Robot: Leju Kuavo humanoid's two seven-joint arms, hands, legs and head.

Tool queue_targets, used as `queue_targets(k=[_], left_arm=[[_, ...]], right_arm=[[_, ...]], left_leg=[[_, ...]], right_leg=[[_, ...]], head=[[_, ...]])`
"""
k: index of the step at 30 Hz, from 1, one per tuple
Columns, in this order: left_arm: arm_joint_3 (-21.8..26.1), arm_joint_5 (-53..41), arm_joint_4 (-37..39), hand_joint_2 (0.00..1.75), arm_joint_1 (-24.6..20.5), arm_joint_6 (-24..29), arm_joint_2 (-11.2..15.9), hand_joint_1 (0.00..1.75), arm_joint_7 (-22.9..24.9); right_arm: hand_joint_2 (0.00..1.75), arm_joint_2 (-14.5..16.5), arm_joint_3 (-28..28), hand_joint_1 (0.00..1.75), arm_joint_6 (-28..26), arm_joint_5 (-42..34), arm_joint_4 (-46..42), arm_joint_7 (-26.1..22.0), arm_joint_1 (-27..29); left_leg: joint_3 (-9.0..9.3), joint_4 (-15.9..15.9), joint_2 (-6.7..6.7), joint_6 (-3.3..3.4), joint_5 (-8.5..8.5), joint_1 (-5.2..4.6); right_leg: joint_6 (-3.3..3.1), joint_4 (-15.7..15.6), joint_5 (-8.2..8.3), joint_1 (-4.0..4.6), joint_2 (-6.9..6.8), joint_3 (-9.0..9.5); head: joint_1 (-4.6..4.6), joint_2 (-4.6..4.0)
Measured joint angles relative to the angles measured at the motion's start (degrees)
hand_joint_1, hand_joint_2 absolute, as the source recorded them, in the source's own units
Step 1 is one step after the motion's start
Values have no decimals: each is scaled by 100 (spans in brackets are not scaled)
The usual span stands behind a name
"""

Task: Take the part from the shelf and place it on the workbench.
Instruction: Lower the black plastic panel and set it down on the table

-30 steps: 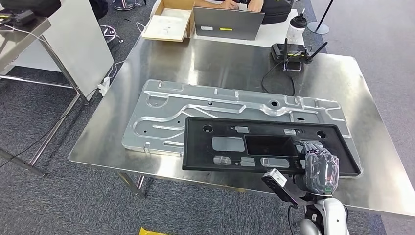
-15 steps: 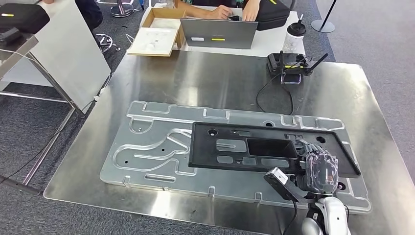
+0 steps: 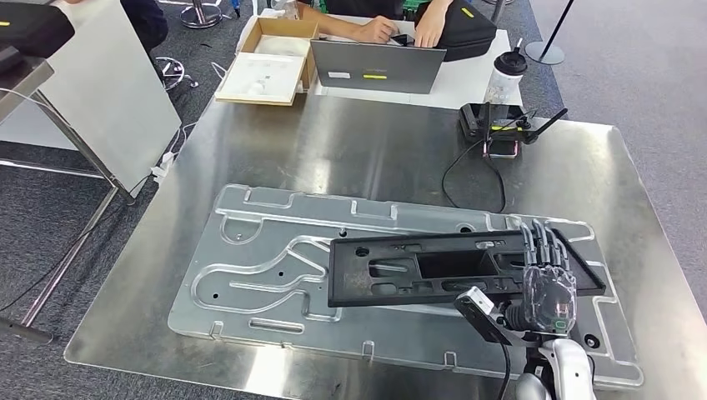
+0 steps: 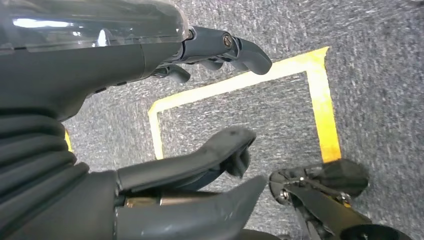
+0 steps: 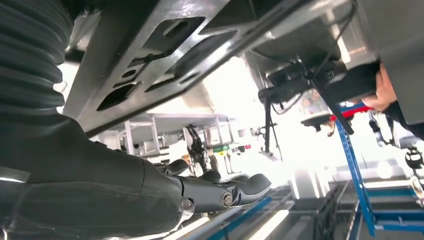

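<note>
- Head view shows the black part [image 3: 450, 268], a long flat plastic frame with cut-outs, over the workbench [image 3: 367, 150], lying across the embossed silver plate [image 3: 275, 267] that rests on the steel top.
- The part looks tilted, its far edge raised; whether the near-left end touches the plate I cannot tell.
- The right hand [image 3: 546, 279] is at the part's right end, its fingers [image 3: 542, 242] stretched out over the top face. The wrist camera shows those fingers nearly straight with the part across from them. I judge it is supporting the part rather than clamping it, so the grip may be weak.
- The left hand [image 4: 200, 125] hangs over grey carpet with yellow tape [image 4: 320, 115], fingers apart and holding nothing.
- Risk: carried at one end only, the long part could pivot or slip off and clatter onto the plate.
- Risk: released while tilted, it may slide toward the table's near edge.
- Risk: the router [image 3: 500, 125] and its cable [image 3: 467, 171] sit beyond the plate; a wide swing could snag them.
- People work at a laptop [image 3: 375, 67] behind the bench, well apart.
</note>
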Motion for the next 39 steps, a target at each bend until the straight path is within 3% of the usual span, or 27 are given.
queue_targets(k=[1, 2, 3, 5, 6, 10, 12, 14, 15, 16, 17, 20, 22, 25, 27, 29, 30, 31, 32, 33, 35, 37, 39], left_arm=[[0, 2, 0, 0, -2, -2, -1, 0, 0], [1, 2, 0, 0, 1, -4, -2, 0, 0], [1, 3, 0, 0, 4, -6, -2, 0, 0], [1, 9, 0, 0, 4, -11, -2, 0, -5], [1, 20, 0, 0, 0, -19, -1, 0, -11], [3, 68, 0, 0, -1, -141, 2, 0, -79], [7, 73, 0, 0, -5, -186, 8, 0, -111], [8, 77, 0, 0, -5, -208, 10, 0, -116], [8, 79, 0, 0, -3, -217, 10, 0, -117], [9, 79, 0, 0, 0, -222, 10, 0, -118], [10, 80, 0, 0, 2, -229, 11, 0, -118], [13, 88, -4, 0, -21, -260, 37, 0, -123], [14, 102, -9, 0, -43, -281, 55, 0, -132], [20, 119, -7, 0, -42, -310, 46, 0, -135], [25, 125, -4, 0, -40, -321, 42, 0, -137], [30, 131, -4, 0, -41, -326, 43, 0, -140], [34, 134, -4, 0, -40, -327, 43, 0, -142], [39, 138, -4, 0, -38, -327, 43, 0, -142], [44, 142, -4, 0, -37, -327, 42, 0, -141], [47, 144, -4, 0, -36, -327, 38, 0, -140], [51, 147, -5, 0, -41, -326, 32, 0, -140], [54, 147, -6, 0, -42, -325, 28, 0, -140], [57, 148, -6, 0, -32, -324, 25, 0, -136]], right_arm=[[175, 0, -3, 0, 3, -2, 14, 0, 7], [175, 0, -9, 0, 5, -5, 22, 0, 11], [175, 0, -15, 0, 4, -8, 27, 0, 11], [175, 2, -27, 0, 4, -20, 37, -2, 3], [175, 3, -32, 0, 4, -28, 43, -5, 1], [175, 8, -39, 0, 5, -72, 55, -46, 8], [175, 9, -40, 0, 5, -87, 55, -80, 6], [175, 13, -39, 0, 15, -99, 58, -108, 10], [175, 14, -39, 0, 35, -110, 60, -116, 12], [175, 15, -38, 0, 75, -122, 61, -120, 11], [175, 15, -38, 0, 139, -135, 61, -118, 5], [175, 11, -30, 0, 409, -202, 51, -103, -23], [175, -1, 1, 0, 569, -283, 17, -95, -38], [175, -14, 109, 0, 697, -350, -94, -85, -53], [175, -34, 173, 0, 738, -352, -174, -67, -59], [175, -55, 242, 0, 752, -330, -251, -40, -64], [175, -58, 284, 0, 752, -305, -290, -26, -63], [175, -59, 327, 0, 751, -276, -330, -15, -61], [175, -59, 368, 0, 750, -252, -371, -9, -59], [175, -59, 407, 0, 749, -233, -415, -3, -58], [175, -59, 468, 0, 747, -208, -494, 2, -66], [175, -59, 516, 0, 746, -190, -555, 7, -66], [175, -59, 559, 0, 742, -168, -599, 10, -59]], left_leg=[[21, 5, -1, -12, -23, 13], [50, 17, -2, -33, -52, 31], [81, 34, -3, -63, -86, 52], [115, 81, -12, -144, -156, 64], [118, 96, -16, -188, -167, 61], [94, 149, -14, -307, -222, 72], [-59, 541, -4, -332, -541, 86], [-347, 1292, -1, -326, -970, 76], [-447, 1588, -1, -314, -1093, 67], [-457, 1698, -1, -290, -1111, 55], [-330, 1540, -1, -246, -1011, 33], [359, 375, 17, -48, -599, -66], [518, 28, 41, 3, -514, -117], [480, -63, 59, 20, -332, -109], [395, -141, 79, 64, -167, -65], [248, -145, 85, 83, -46, -57], [165, -133, 86, 71, 6, -52], [82, -113, 88, 53, 53, -43], [1, -85, 90, 29, 93, -29], [-78, -49, 92, -1, 126, -10], [-210, 47, 88, -67, 174, 16], [-275, 114, 80, -144, 221, 10], [-301, 113, 72, -235, 289, 9]], right_leg=[[30, 38, 85, -33, -9, -68], [60, -147, 279, -64, -20, -21], [92, -483, 519, -94, -31, 105], [113, -1094, 797, -101, -31, 363], [86, -1239, 827, -88, -25, 422], [-116, -1285, 836, -55, -18, 420], [-211, -1312, 872, -48, -35, 400], [-271, -1312, 906, -6, -51, 350], [-294, -1309, 926, 21, -57, 319], [-314, -1307, 949, 50, -60, 290], [-327, -1306, 975, 79, -58, 264], [-320, -1304, 1056, 143, -56, 219], [-263, -1306, 1110, 132, -70, 206], [-158, -1312, 1136, 105, -70, 174], [-94, -1037, 784, 91, -53, 56], [-32, -395, 244, 44, -47, -129], [0, -78, 87, 15, -47, -186], [32, 100, 57, -13, -49, -167], [63, 87, 134, -40, -50, -53], [94, -143, 278, -68, -53, 172], [135, -923, 434, -103, -48, 742], [77, -1371, 417, -86, -16, 1021], [-44, -1393, 449, -58, 7, 977]], head=[[-1, 0], [-1, 0], [0, -1], [1, -1], [1, 0], [-2, -1], [-4, 0], [-5, 1], [-4, 1], [-5, 1], [-5, 0], [-2, -1], [-1, -1], [-2, -1], [1, -1], [2, -1], [2, -1], [1, -1], [1, -1], [1, -1], [2, -1], [-3, -1], [-7, -1]])
